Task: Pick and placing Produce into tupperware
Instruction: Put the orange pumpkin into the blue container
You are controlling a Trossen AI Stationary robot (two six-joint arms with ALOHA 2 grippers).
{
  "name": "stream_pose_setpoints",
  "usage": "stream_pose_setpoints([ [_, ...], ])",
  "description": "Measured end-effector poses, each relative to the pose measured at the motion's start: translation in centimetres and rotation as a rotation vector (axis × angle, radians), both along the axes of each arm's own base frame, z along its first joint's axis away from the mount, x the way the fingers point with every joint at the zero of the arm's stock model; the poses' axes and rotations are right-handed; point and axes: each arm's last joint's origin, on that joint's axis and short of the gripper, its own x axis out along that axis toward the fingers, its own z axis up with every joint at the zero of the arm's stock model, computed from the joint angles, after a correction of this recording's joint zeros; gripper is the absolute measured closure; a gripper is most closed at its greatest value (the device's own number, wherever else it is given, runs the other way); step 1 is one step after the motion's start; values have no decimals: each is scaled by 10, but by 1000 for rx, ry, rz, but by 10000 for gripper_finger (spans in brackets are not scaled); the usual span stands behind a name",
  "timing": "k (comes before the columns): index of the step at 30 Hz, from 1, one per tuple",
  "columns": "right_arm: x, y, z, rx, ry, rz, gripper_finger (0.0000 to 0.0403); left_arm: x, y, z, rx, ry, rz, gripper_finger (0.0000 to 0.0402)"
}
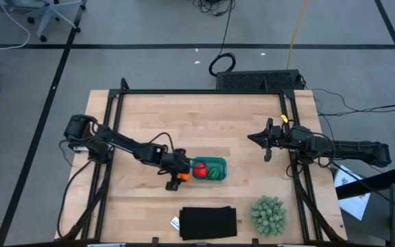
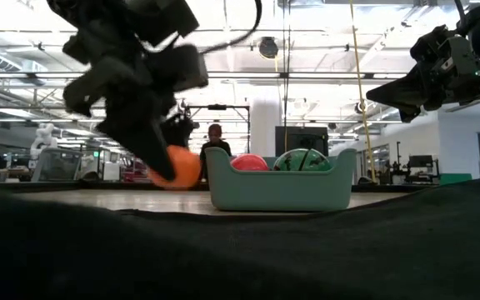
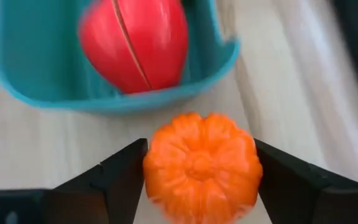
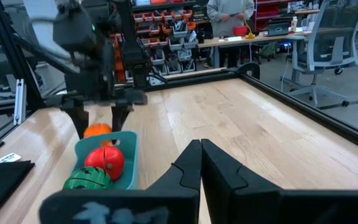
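My left gripper [image 1: 177, 177] is shut on the orange ribbed round produce [image 3: 201, 165], just off the near-left corner of the teal tupperware [image 1: 219, 165]. The tupperware stands on its base on the table. Inside it lie the red produce [image 1: 199, 169] and the dark green round produce [image 1: 215, 172], both also seen in the low view, red [image 2: 250, 162] and green [image 2: 302, 160]. My right gripper [image 1: 267, 141] waits shut above the table's right side, touching nothing. My left gripper pinches the orange produce between its two fingers, one finger [image 3: 114, 180] on each side of its ribbed flank [image 3: 157, 162]. The fingers come from above, slanting in from the table's left. The produce [image 2: 177, 167] hangs clear of the table beside the tupperware's left wall [image 2: 215, 179].
A black flat rectangle [image 1: 208, 223] lies near the table's near edge, with a pale-green spiky plant ball [image 1: 267, 214] to its right. A black frame rail [image 1: 204, 91] runs along the far edge. Bare wood lies between the tupperware and my right gripper. A person [image 4: 229, 12] stands in the room beyond.
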Motion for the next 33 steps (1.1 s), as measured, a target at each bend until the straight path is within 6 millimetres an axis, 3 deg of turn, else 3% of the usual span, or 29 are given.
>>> stream_pose_setpoints([
  [12, 1, 0, 0, -6, 3, 1, 403, -26, 9, 59, 63, -113, 30, 146],
  [20, 1, 0, 0, -1, -1, 1, 403, -38, 20, 88, 81, -218, 28, 132],
  [33, 1, 0, 0, 4, 4, 0, 403, -65, 55, 130, 136, -356, 100, 131],
])
